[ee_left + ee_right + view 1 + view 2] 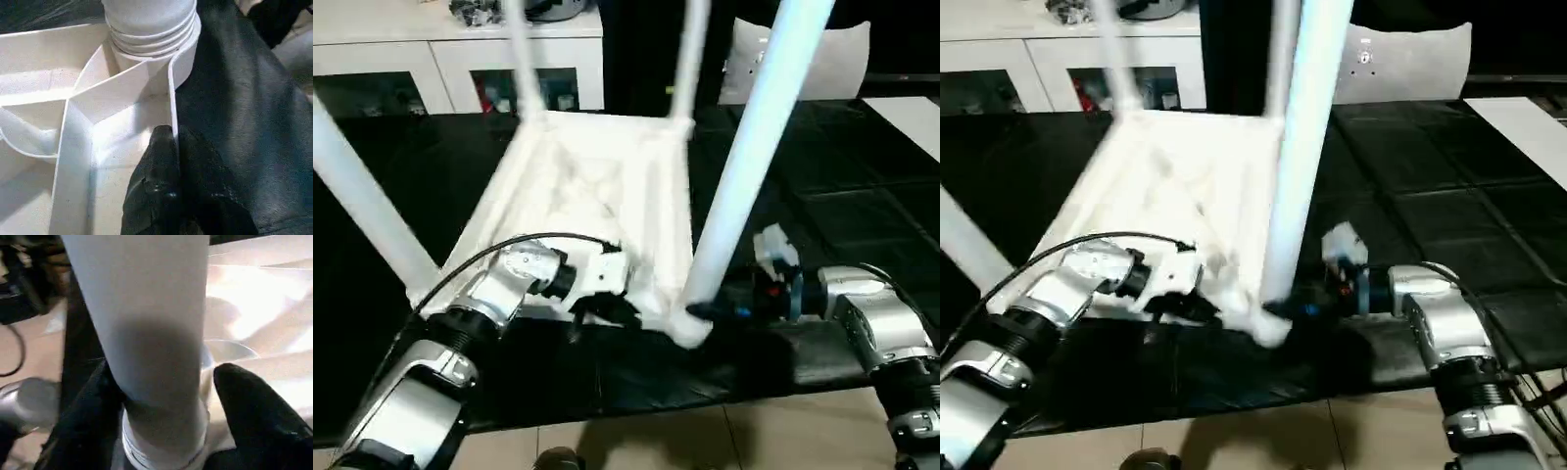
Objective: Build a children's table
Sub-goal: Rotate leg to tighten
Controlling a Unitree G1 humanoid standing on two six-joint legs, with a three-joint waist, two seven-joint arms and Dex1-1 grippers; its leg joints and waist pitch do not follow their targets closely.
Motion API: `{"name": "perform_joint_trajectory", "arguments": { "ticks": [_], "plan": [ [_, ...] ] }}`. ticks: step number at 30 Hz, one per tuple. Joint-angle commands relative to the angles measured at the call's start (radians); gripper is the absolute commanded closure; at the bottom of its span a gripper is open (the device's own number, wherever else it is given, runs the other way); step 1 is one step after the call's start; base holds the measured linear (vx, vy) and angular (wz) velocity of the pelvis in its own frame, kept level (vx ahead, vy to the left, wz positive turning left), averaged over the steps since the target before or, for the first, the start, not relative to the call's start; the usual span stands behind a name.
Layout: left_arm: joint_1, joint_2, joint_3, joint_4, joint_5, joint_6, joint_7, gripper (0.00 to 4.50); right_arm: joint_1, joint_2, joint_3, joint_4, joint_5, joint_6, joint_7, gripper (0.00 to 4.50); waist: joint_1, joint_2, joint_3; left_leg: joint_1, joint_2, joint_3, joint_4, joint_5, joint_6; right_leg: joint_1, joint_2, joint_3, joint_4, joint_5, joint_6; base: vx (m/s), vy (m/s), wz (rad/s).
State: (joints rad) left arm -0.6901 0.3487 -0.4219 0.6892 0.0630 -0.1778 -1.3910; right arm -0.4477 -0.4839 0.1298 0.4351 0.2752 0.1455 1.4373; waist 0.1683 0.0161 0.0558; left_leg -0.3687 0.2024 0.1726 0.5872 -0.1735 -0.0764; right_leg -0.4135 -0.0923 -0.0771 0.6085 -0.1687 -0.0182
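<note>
Children's table (597,196), upside down on the black mat (862,235), filling the middle of the head frame, ribbed underside facing up, four white legs rising from its corner sockets. At far left, one leg (362,201) slanting up out of the frame. Behind, across the top left, a white cabinet (460,59) with glass doors. Lower left, the left gripper (602,308) at the near edge of the top, black fingers (161,196) closed on the thin rim wall just beside a threaded corner socket, as seen from the left wrist. Right of centre, the near right leg (754,147) leaning up toward the top edge, its base seated in the near corner socket (690,323). Lower right, the right gripper (720,311) at that leg's base, fingers (254,416) spread on either side of the leg; contact with it hard to tell. Upper right, a white moulded piece (822,59) beyond the mat.
</note>
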Motion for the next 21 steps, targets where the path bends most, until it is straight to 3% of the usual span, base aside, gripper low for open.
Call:
{"name": "perform_joint_trajectory", "arguments": {
  "ticks": [1,14,17,19,21],
  "plan": [
    [-0.009,-0.007,-0.036,-0.047,-0.001,-0.036,-0.052,4.50,-0.020,-0.015,0.011,0.007,-0.001,0.000,0.032,1.76,-0.007,-0.005,-0.073,0.010,0.030,-0.001,-0.066,-0.236,0.051,0.058,-0.055,0.040,-0.072,-0.234,-0.214,0.000,0.000,0.00],
    [-0.022,-0.009,-0.016,-0.005,-0.011,-0.024,-0.059,4.50,-0.016,-0.020,0.035,0.003,0.027,0.042,0.113,2.47,-0.003,-0.008,-0.073,0.009,0.030,-0.001,-0.065,-0.221,0.052,0.058,-0.055,0.040,-0.071,-0.239,-0.209,0.000,0.000,0.00],
    [-0.020,-0.017,-0.002,-0.017,-0.020,0.044,-0.036,4.50,-0.007,-0.005,0.026,-0.018,0.045,0.078,0.085,2.49,-0.003,-0.008,-0.073,0.009,0.028,-0.001,-0.065,-0.223,0.048,0.058,-0.055,0.040,-0.073,-0.260,-0.204,0.000,0.000,0.00],
    [-0.035,-0.043,0.019,-0.010,-0.005,0.141,0.052,4.50,-0.016,0.037,0.015,-0.011,0.013,0.134,-0.059,2.49,-0.006,-0.009,-0.070,0.008,0.028,-0.001,-0.067,-0.215,0.043,0.058,-0.053,0.040,-0.072,-0.261,-0.202,0.000,0.000,0.00],
    [-0.043,-0.064,0.039,-0.010,-0.013,0.205,0.098,4.50,-0.031,0.076,-0.002,0.008,-0.008,0.156,-0.170,2.49,-0.015,-0.007,-0.068,0.010,0.024,-0.003,-0.070,-0.244,0.020,0.056,-0.055,0.039,-0.079,-0.346,-0.177,0.000,0.000,0.00]
  ]
}}
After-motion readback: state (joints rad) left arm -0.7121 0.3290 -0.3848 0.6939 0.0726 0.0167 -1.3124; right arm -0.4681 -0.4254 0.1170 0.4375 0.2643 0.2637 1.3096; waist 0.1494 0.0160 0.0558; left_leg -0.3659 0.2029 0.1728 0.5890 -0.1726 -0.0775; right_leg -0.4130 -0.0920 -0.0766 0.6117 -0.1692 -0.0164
